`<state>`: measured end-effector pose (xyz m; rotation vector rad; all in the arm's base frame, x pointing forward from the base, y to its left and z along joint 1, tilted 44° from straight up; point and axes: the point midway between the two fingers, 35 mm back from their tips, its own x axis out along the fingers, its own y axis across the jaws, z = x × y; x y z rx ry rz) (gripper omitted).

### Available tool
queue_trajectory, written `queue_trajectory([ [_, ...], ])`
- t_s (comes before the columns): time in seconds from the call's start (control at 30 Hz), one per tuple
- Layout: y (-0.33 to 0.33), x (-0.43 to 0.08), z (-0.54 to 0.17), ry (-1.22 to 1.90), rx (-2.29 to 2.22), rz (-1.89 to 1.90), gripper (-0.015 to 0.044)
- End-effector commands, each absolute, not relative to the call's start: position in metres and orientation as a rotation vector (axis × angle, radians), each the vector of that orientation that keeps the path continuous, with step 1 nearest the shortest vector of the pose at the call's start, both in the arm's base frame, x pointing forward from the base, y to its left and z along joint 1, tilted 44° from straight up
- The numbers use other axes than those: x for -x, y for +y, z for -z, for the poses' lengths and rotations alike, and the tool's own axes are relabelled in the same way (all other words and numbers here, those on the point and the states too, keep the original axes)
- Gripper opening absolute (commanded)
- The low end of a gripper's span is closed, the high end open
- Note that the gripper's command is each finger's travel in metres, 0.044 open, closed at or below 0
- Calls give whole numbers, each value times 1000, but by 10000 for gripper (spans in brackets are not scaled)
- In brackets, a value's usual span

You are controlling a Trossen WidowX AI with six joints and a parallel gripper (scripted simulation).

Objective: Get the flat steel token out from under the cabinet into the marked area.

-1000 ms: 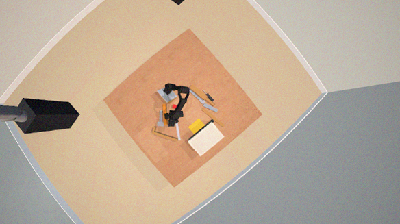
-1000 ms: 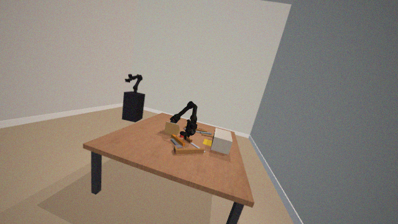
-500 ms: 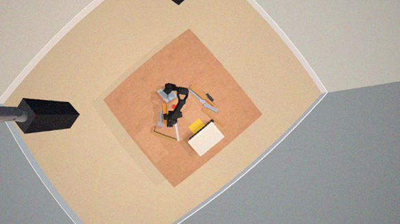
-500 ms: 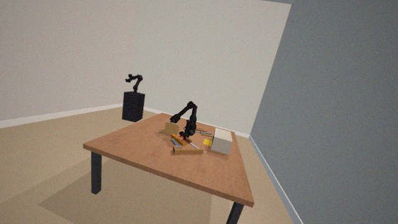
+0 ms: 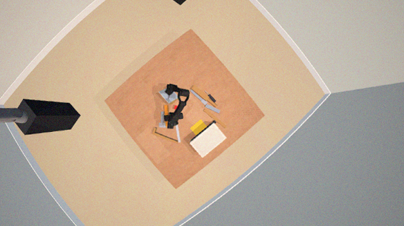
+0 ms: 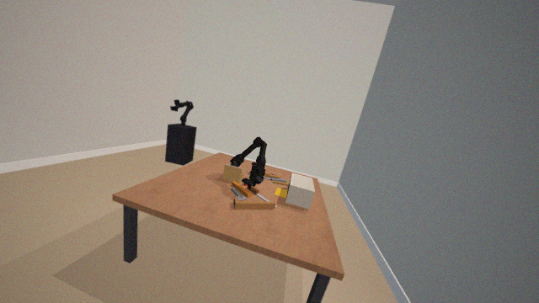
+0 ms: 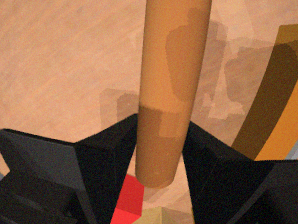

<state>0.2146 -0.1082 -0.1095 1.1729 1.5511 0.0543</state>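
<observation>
Evidently claw [image 5: 173, 123] [image 6: 249, 183] [image 7: 160, 121] clamped on round wooden handle [image 7: 172, 65], short of cabinet [image 5: 208, 140] [image 6: 301, 191]. Token not visible, presumably beneath cabinet. Best keep handle level, swing blade clear of neighbouring tools, then enter cabinet's front gap low.

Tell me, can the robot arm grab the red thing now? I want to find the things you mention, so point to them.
Probably not: the red thing [image 5: 175, 107] [image 6: 245, 184] [image 7: 131, 200] looks close, but the end effector [image 5: 172, 123] [image 6: 248, 185] [image 7: 160, 121] is shut on a wooden handle [image 6: 254, 190] [image 7: 172, 60], which it should put down first.

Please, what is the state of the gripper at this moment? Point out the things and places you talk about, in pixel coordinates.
Gripper [image 5: 171, 126] [image 6: 248, 185] [image 7: 160, 121]: closed on a round wooden handle [image 7: 174, 60].
</observation>
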Motion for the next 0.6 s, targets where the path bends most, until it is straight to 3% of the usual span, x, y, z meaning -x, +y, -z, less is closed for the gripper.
queue_trajectory([
  [0.0, -113, -213, 112, 1551, -1174, -41, 0],
  [0.57, -122, -209, 121, 1551, -1173, -41, 0],
])
